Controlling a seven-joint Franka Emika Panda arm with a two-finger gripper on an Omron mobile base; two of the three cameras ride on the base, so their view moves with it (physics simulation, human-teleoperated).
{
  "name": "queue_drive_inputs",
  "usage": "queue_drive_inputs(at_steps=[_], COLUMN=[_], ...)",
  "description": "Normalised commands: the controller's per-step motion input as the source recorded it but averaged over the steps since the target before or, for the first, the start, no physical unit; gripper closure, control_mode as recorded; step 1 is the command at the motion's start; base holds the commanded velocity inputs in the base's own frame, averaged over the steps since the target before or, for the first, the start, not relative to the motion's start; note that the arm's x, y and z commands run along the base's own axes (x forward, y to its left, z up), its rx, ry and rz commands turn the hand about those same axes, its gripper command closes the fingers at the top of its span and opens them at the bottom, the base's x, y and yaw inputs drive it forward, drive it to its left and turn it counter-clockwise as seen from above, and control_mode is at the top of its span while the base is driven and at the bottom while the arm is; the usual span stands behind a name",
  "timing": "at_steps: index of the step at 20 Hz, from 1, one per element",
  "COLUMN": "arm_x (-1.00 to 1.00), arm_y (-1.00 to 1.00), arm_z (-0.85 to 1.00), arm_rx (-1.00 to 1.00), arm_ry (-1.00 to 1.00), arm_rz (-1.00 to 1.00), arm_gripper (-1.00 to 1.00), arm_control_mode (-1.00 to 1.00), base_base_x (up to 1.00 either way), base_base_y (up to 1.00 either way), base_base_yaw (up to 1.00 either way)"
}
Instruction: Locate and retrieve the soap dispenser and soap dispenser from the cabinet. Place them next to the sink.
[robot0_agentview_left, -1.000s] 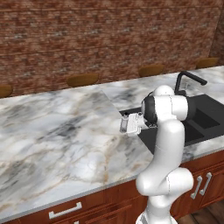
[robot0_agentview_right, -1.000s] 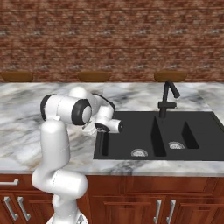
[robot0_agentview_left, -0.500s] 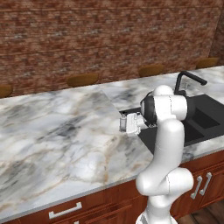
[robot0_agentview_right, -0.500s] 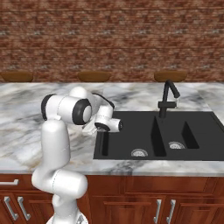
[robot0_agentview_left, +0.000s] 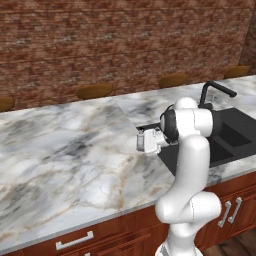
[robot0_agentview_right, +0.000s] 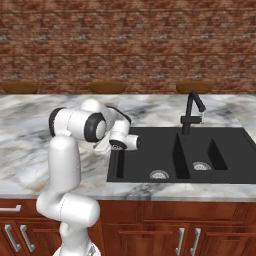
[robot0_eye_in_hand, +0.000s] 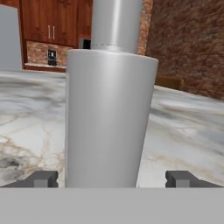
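Hand view: gripper (robot0_eye_in_hand: 111, 179) spread wide, fingertips (robot0_eye_in_hand: 41, 178) clear of the pale grey soap dispenser (robot0_eye_in_hand: 109, 118) standing upright between them on the marble counter (robot0_eye_in_hand: 183, 131); its top is cropped; sink (robot0_agentview_right: 200, 150) just beside

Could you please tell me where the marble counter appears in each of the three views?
Left base view: marble counter fills the left and middle, ending at the sink on the right.
Right base view: marble counter runs the full width, around the sink.
Hand view: marble counter spreads behind the pale grey soap dispenser.
Shared landmark: the brick wall behind the counter.
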Motion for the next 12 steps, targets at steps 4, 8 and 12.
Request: queue_drive_inputs(at_steps=[4, 8, 12], arm_x=[0.08, 0.00, 0.00], arm_y=[-0.08, -0.15, -0.17], arm_z=[0.00, 0.00, 0.00], arm_rx=[0.00, 0.00, 0.00], arm_ry=[0.00, 0.00, 0.00], arm_rz=[0.03, 0.02, 0.02], arm_gripper=[-1.00, -1.00, -1.00], arm_control_mode=[-1.00, -1.00, -1.00], base_base_x=[0.00, 0.00, 0.00], base_base_y=[0.00, 0.00, 0.00], base_base_yaw=[0.00, 0.00, 0.00])
